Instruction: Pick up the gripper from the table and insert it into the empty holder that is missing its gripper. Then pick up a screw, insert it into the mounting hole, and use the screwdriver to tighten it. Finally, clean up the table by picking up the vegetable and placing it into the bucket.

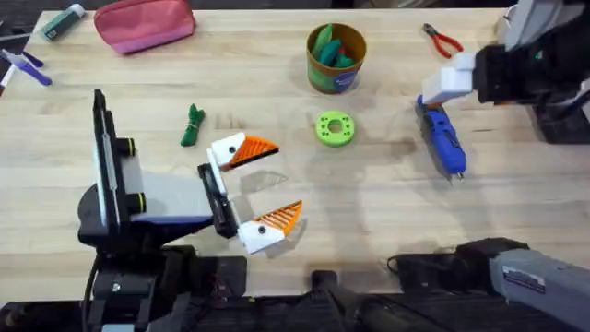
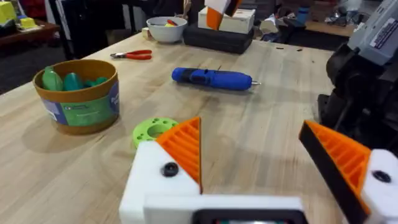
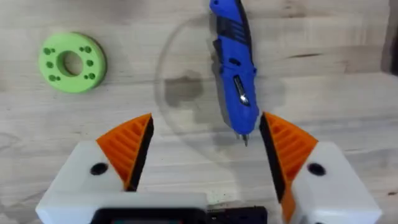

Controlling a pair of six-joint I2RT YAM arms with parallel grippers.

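The left arm's white gripper with orange ribbed pads (image 1: 263, 184) lies low over the wooden table (image 1: 369, 203), its jaws spread wide and holding nothing; both white blocky finger mounts (image 1: 226, 152) carry an orange wedge-shaped ribbed fingertip (image 1: 256, 149).

The right arm's gripper (image 3: 202, 146) hovers over the blue cylindrical powered screwdriver (image 3: 235, 68), its jaws wide apart, the screwdriver's thin silver tip lying between the pads without touching them. The screwdriver rests flat on the table.

The small dark green knobbly toy vegetable (image 1: 192, 124) lies on the table, well apart from the round gold-brown can with a green label band (image 1: 336, 57). A lime-green ring-shaped disc (image 1: 334, 128) sits just below the can.
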